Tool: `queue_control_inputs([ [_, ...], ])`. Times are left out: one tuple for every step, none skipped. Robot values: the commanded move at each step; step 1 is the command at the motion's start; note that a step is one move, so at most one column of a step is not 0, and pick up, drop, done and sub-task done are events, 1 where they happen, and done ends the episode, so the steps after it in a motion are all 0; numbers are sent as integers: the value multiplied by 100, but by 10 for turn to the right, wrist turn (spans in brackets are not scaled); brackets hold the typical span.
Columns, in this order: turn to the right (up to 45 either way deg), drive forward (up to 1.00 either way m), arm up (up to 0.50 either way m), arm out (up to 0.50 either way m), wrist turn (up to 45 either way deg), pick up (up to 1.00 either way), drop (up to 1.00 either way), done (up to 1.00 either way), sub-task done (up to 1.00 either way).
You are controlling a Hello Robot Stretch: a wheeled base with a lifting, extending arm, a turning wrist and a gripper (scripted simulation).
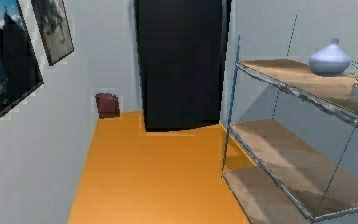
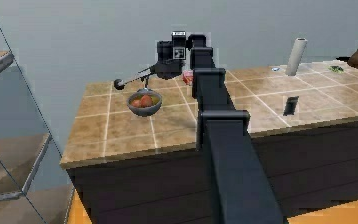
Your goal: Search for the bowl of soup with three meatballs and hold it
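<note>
- A counter (image 2: pixel 107 125) topped with square tan tiles runs alongside the robot. On it sits a small, rounded grey bowl (image 2: pixel 144 102) with reddish-brown lumps inside. It is likely the meatball soup, though the count is unclear.
- The dark gripper (image 2: pixel 133 77), with thin fingers, appears just above the bowl. I cannot tell whether it holds anything.
- Risk: the bowl looks smooth and curved, so a shallow hold on its rim could slip, tipping it and spilling soup.
- A pale upright cylinder (image 2: pixel 296 56) stands well apart.

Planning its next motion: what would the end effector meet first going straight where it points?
Likely nothing: the end effector points leftward over the countertop, the bowl apparently just below that line, though depth is unclear.
</note>
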Motion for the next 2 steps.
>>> queue_control_inputs([
  [0, 0, 0, 0, 90, 0, 0, 0, 0],
  [0, 0, -12, 0, 0, 0, 0, 0, 0],
])
